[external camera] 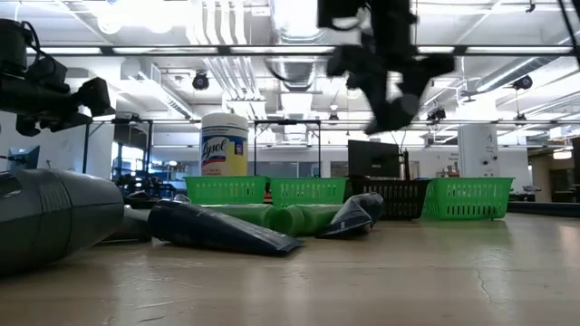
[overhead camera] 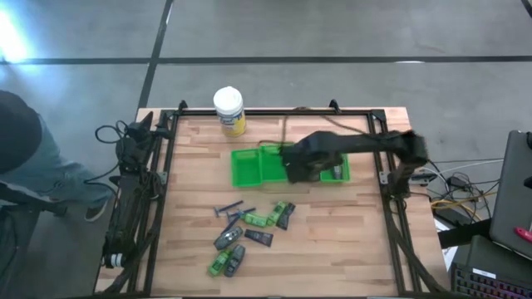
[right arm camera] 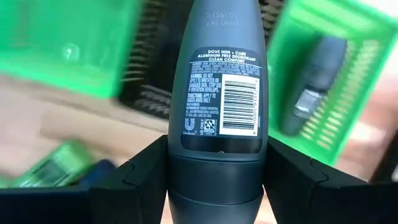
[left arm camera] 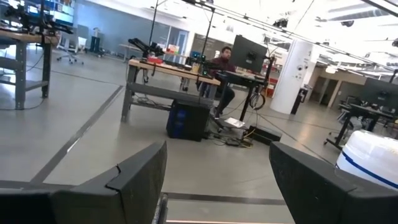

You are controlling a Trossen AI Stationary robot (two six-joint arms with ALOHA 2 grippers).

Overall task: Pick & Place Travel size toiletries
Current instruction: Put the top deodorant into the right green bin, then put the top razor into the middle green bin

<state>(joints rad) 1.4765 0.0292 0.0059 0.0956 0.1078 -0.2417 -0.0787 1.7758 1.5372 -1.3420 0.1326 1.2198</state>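
Note:
My right gripper [overhead camera: 304,168] hangs high over the row of small trays and is shut on a dark grey deodorant stick [right arm camera: 221,81]. Under it sit a green tray [right arm camera: 68,43], a black tray [right arm camera: 152,93] and a second green tray [right arm camera: 360,74] that holds another dark grey stick [right arm camera: 314,87]. Several more toiletries [overhead camera: 249,228], dark tubes, green bottles and a thin blue razor [overhead camera: 226,210], lie flat on the wooden table nearer the front. My left gripper [left arm camera: 217,186] stands open at the table's left edge, pointing level into the room. My right gripper pinches the stick between its two fingers [right arm camera: 140,177] at the wide part by the cap seam [right arm camera: 214,158]. The fingers point down from above. The stick lies roughly level between them, its narrower end toward the back, lifted clear of the trays and the table.
A big white-lidded jar with a yellow label [overhead camera: 229,110] stands at the back of the table, left of the trays. The dark frame rails [overhead camera: 391,216] run along the table's sides. A person's dark sleeve [overhead camera: 21,141] shows beyond the left edge. Bare wood lies at the front right.

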